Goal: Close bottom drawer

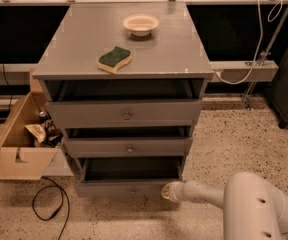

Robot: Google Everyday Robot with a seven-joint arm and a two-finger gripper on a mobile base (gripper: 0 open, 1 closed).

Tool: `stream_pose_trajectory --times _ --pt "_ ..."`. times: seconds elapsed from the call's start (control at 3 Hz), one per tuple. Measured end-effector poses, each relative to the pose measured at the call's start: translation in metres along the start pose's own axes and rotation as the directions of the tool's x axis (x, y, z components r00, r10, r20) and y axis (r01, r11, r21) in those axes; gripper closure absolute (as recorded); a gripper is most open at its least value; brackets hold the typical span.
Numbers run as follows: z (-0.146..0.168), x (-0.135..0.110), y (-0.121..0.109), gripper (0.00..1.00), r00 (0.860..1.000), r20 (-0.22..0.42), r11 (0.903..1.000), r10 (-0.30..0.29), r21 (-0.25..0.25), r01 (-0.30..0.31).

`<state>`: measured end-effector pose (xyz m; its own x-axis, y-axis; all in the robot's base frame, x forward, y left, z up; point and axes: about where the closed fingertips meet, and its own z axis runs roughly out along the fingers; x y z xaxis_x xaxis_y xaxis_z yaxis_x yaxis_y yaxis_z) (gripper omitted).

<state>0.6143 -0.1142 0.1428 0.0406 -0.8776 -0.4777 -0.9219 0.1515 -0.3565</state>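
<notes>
The grey three-drawer chest (124, 49) stands in the middle of the view. Its bottom drawer (126, 188) is pulled out the farthest, with the dark inside showing behind its shallow front panel. The middle drawer (129, 147) and the top drawer (125, 114) are each out a little. My gripper (166, 191) is low near the floor, at the right end of the bottom drawer's front panel, close to or touching it. My white arm (254, 206) reaches in from the lower right.
A green and yellow sponge (114, 59) and a small white bowl (140, 24) lie on the chest top. An open cardboard box (21, 139) with clutter stands left of the chest. A black cable (49, 204) loops on the speckled floor. A white cable (236, 76) hangs at right.
</notes>
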Motion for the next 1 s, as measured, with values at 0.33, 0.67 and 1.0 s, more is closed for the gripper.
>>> stream_pose_trajectory --times 0.33,0.67,1.0 --pt "0.008 0.004 -0.011 1.00 1.000 -0.005 0.9999 0.014 -0.005 -0.014" --pt "0.014 0.008 -0.026 1.00 1.000 0.011 0.9997 0.023 0.003 -0.023" --pt "0.018 0.011 -0.046 1.00 0.999 0.035 0.9994 0.026 0.023 -0.027"
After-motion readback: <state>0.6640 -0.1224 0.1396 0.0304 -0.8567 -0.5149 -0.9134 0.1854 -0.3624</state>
